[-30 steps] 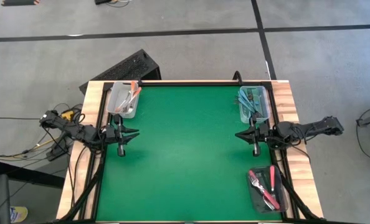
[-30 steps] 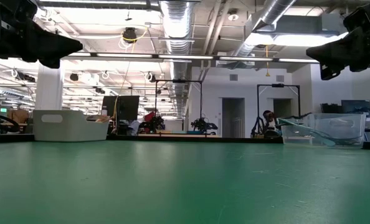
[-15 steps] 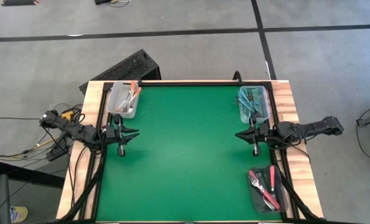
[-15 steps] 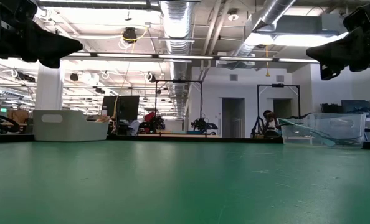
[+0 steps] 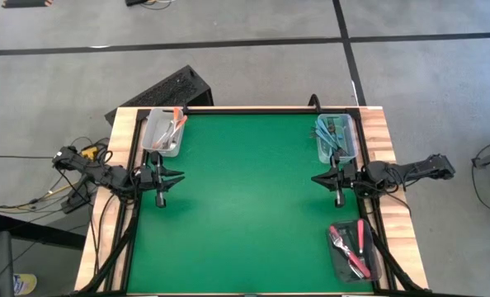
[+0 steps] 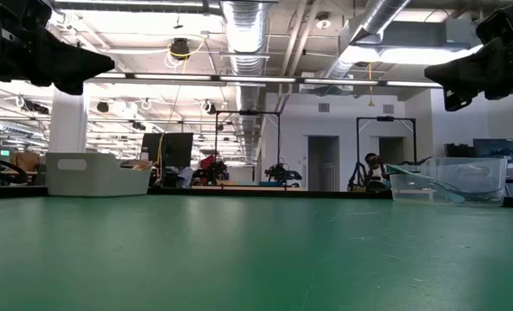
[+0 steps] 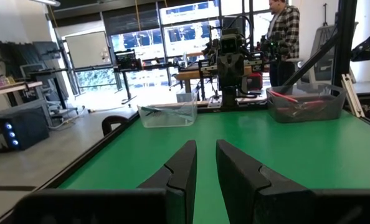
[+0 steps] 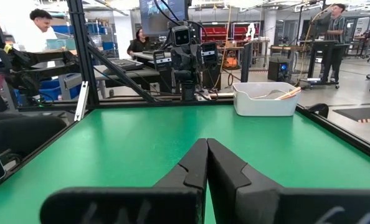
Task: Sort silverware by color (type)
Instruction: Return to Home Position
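1. The sorting is looking finished from up here: no fork is lying loose anywhere on the green table (image 5: 245, 214)
2. The orange-handled forks (image 5: 176, 125) are sitting in the pale bin (image 5: 148, 136) at the table's far left corner
3. The blue-teal forks (image 5: 334, 136) are lying in the clear bin (image 5: 355, 142) at the far right corner
4. The pink-red forks (image 5: 360, 237) are resting in the dark bin (image 5: 344, 266) at the near right corner, well apart from the other two bins
5. Each bin is showing a single handle colour as far as I can tell, though pieces lying underneath are too small to check
6. The left hand (image 7: 205, 146) is hovering over the table's left edge, near the pale bin, carrying nothing, with its fingers standing a slim gap apart
7. The right hand (image 8: 206, 143) is mirroring it over the right edge, between the clear bin and the dark bin, with its fingers pressed together on nothing
8. My read: no sorting is waiting to be done, and the only thing remaining is for both arms to be settling into their resting pose, which they are looking very close to
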